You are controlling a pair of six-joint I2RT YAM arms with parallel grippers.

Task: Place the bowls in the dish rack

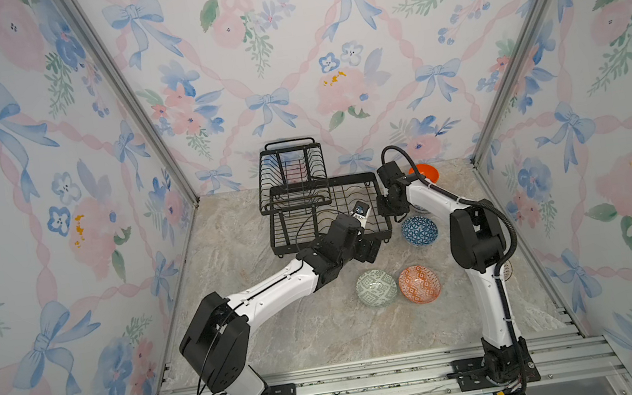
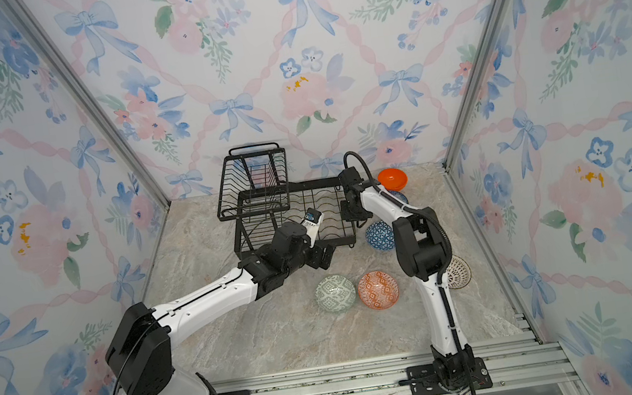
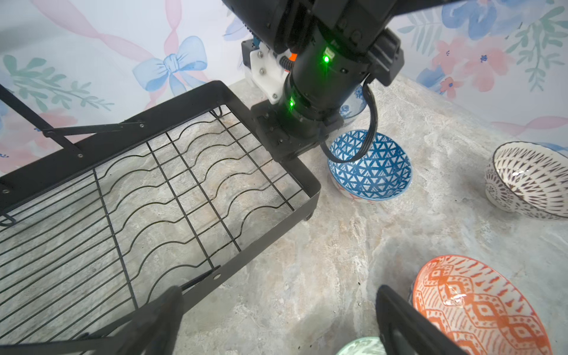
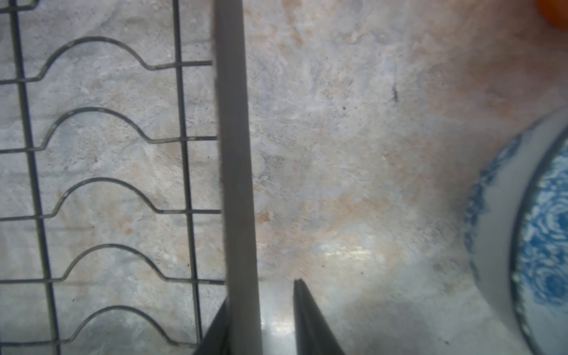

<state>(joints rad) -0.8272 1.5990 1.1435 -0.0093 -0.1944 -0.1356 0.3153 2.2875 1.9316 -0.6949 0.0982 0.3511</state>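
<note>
**Dish rack (image 1: 347, 179) is empty**

My left hand (image 3: 276, 295) is wide open, holding nothing, by the rack's corner. My right hand (image 4: 261, 293) is half open around its right wall, gripping nothing. The dark-blue bowl (image 1: 419, 230) sits on the table (image 1: 282, 329), just right of that hand.

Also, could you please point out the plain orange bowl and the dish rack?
plain orange bowl (image 2: 392, 177), in a top view, inside surface
dish rack (image 3: 312, 198), in the left wrist view, base frame corner

The marbled tabletop (image 2: 283, 337) bears the black dish rack (image 2: 316, 183) and six bowls (image 2: 335, 293).
</note>
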